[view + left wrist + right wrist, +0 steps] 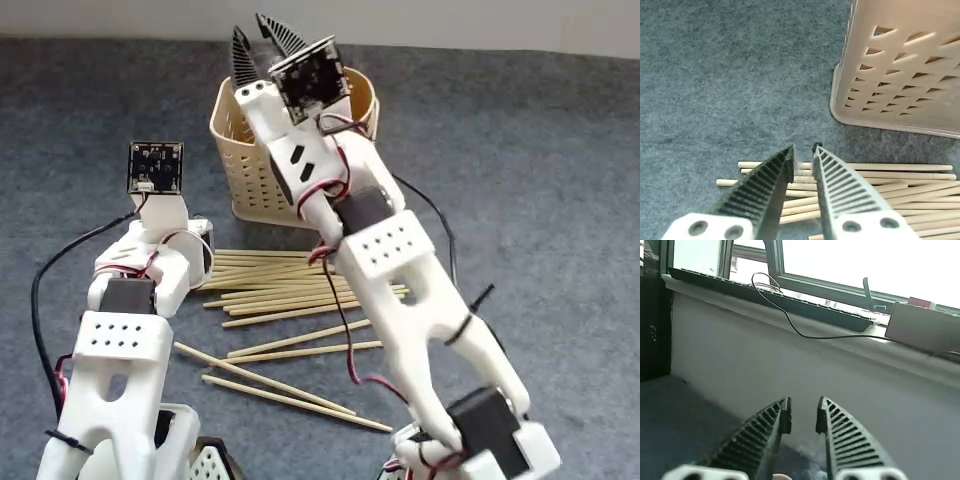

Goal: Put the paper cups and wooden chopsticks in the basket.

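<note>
Several wooden chopsticks [262, 296] lie scattered on the grey carpet in front of a cream slotted basket [250, 180]. My right gripper [250, 30] is raised above the basket's far rim, pointing up and away toward a wall. In the right wrist view it [803, 415] is open with nothing between its fingers. My left gripper [804, 156] hangs low over the near end of the chopstick pile [890, 176], open by a narrow gap and holding nothing. The basket [900, 75] stands just beyond that pile.
Grey carpet covers the whole surface, with bare room left of the basket and at the far right. The right arm [400, 280] stretches over the chopsticks. A wall with a window ledge and a cable [790, 325] stands behind the table.
</note>
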Robot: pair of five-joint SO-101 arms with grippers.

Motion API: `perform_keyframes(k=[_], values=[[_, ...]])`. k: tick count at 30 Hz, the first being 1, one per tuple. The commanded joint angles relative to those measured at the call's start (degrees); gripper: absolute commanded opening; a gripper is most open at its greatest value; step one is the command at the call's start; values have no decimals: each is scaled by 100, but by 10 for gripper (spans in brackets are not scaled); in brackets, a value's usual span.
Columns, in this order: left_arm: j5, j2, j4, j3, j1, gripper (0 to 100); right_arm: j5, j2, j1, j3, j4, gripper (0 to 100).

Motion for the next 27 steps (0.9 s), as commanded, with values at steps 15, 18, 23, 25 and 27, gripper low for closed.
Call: perform_keyframes(k=[15,18,23,25,27], values=[[-79,-154,-97,-31,-40,79,-1424,-3108,1068,-48,5886,5],[-79,-154,-97,-31,-40,79,-1407,-3213,1341,-48,6659,5],[-79,-154,-97,-31,-40,79,-1407,-3327,1701,-48,7767,5],[-79,-154,-97,-22,-40,79,-1407,-3345,1815,145,8022,5],[-79,-154,-97,-22,-31,79,-1407,-3354,1851,523,8040,5]])
